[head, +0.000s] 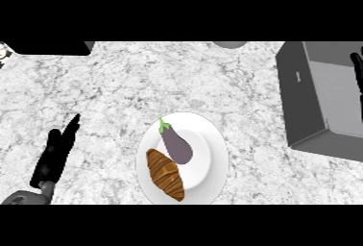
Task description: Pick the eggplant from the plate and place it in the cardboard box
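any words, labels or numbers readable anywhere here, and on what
None: no text, label, brand, number or sign shows on anything in the head view.
Grey box: plain walls, only a small unmarked slot.
White plate, eggplant and croissant: no print.
Marble counter: only veining.

Even, diffuse light, no glare. White marble counter (106,91) reads bright; grey box (319,101) interior is darker on its left wall. Plate (212,144) casts almost no shadow. Edges look undistorted, focus is uniform across the view.
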Action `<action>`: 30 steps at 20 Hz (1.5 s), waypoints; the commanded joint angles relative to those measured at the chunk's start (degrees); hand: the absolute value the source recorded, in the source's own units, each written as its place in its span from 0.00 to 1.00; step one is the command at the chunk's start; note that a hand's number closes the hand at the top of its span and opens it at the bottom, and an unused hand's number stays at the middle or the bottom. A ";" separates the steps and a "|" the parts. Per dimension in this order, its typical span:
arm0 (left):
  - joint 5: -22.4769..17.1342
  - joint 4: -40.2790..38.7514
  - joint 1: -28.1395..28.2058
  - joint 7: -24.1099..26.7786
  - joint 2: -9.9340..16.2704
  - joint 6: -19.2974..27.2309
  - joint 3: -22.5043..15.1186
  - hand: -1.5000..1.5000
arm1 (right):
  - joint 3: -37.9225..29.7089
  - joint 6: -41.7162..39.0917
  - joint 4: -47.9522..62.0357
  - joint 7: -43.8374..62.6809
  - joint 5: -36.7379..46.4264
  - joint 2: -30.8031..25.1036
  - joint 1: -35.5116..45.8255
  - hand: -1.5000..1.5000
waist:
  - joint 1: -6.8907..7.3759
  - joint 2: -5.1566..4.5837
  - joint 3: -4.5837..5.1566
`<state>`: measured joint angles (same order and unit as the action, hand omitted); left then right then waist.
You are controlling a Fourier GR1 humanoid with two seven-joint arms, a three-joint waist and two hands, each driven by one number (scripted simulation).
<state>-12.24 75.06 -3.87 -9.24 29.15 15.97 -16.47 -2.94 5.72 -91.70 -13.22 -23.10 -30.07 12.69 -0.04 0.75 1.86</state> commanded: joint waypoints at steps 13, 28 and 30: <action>-2.22 1.65 -6.21 4.83 -7.67 3.89 3.36 0.50 | 36.50 -8.39 5.36 48.65 32.60 -5.86 24.07 0.00 | 6.21 -1.06 -1.21; -1.15 -2.88 -6.94 8.90 -11.82 4.99 3.94 0.50 | 40.15 -37.26 35.62 78.24 20.59 20.72 58.42 0.00 | 3.17 -1.39 -1.63; 0.04 -4.87 -5.15 11.88 -12.82 6.00 3.66 0.50 | 40.93 -39.08 39.06 80.13 19.06 23.59 61.69 0.00 | 3.45 -1.42 -1.55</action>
<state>-13.38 72.44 -9.97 -0.21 18.09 20.90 -12.43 37.58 -25.86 -59.80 56.97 -1.33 -12.82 67.82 3.71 -0.58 0.30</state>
